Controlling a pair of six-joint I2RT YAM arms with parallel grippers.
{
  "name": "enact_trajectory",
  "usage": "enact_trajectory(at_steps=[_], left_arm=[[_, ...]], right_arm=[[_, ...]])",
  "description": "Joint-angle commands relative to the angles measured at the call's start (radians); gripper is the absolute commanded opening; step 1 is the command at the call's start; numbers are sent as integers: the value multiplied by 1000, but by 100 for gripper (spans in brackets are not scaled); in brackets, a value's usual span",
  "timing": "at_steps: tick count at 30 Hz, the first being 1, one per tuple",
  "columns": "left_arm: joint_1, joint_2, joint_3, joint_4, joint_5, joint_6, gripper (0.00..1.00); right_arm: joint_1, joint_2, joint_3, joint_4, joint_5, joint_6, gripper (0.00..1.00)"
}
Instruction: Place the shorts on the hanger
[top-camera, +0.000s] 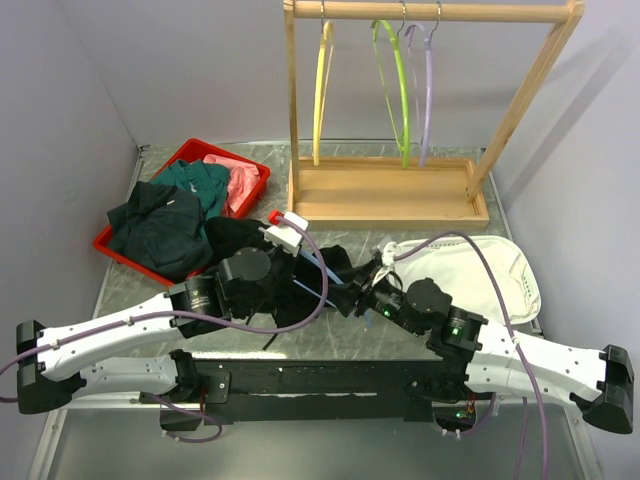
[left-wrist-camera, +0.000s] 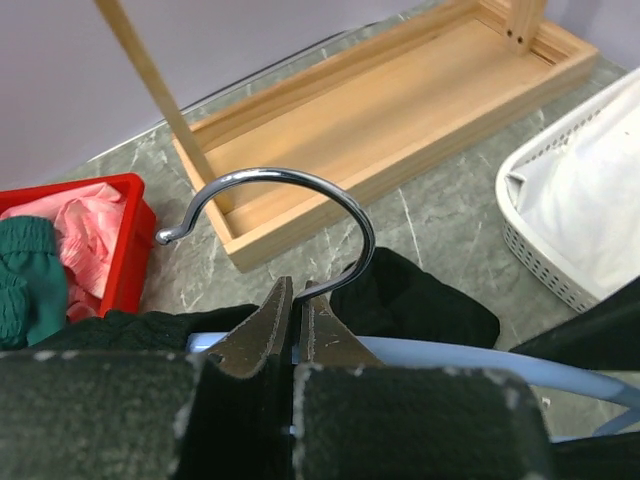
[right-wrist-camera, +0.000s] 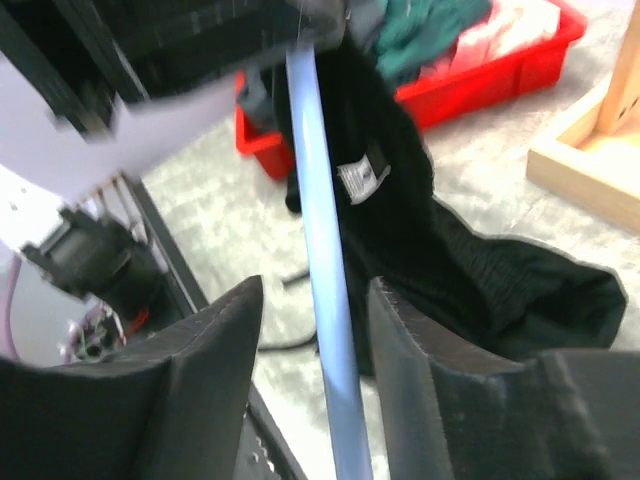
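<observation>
The left end effector (left-wrist-camera: 298, 295) is pinched tight on the hook's neck of the thin light-blue plastic hanger with a metal hook (left-wrist-camera: 450, 355). The right end effector (right-wrist-camera: 318, 290) stands spread, the hanger's bar passing between its fingers. From above, the bar runs from 10 to 4 o'clock between them, and the limp black fabric shorts (right-wrist-camera: 450, 260) hang from it. The wooden rack (top-camera: 385, 195) at 12, the red plastic tray (top-camera: 265, 180) at 10 and the white mesh basket (top-camera: 525, 280) at 3 stand apart.

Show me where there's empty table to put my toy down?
Bare table lies between the wooden rack base and the white basket. The rack base's floor is bare too. The middle is crowded with the black shorts and blue hanger.
</observation>
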Motion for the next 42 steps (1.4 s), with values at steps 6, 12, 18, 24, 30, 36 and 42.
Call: enact_trajectory(at_steps=[6, 12, 18, 24, 30, 36, 42], left_arm=[[-1, -51, -26, 131, -107, -1, 1], [2, -86, -45, 133, -115, -4, 1], [3, -105, -39, 167, -101, 4, 1], [8, -88, -4, 159, -90, 10, 1], [11, -97, 18, 153, -83, 43, 1], [14, -97, 43, 142, -71, 36, 1], [15, -94, 66, 95, -64, 28, 1]], right_arm=[[2, -169, 63, -100, 257, 220, 54], [-137, -204, -54, -161, 135, 404, 41], [-403, 34, -154, 136, -272, 429, 39], [-385, 273, -108, 285, -258, 397, 41], [-322, 435, -68, 356, -191, 392, 42], [-314, 540, -26, 400, -79, 426, 41], [-314, 553, -29, 405, 0, 441, 41]])
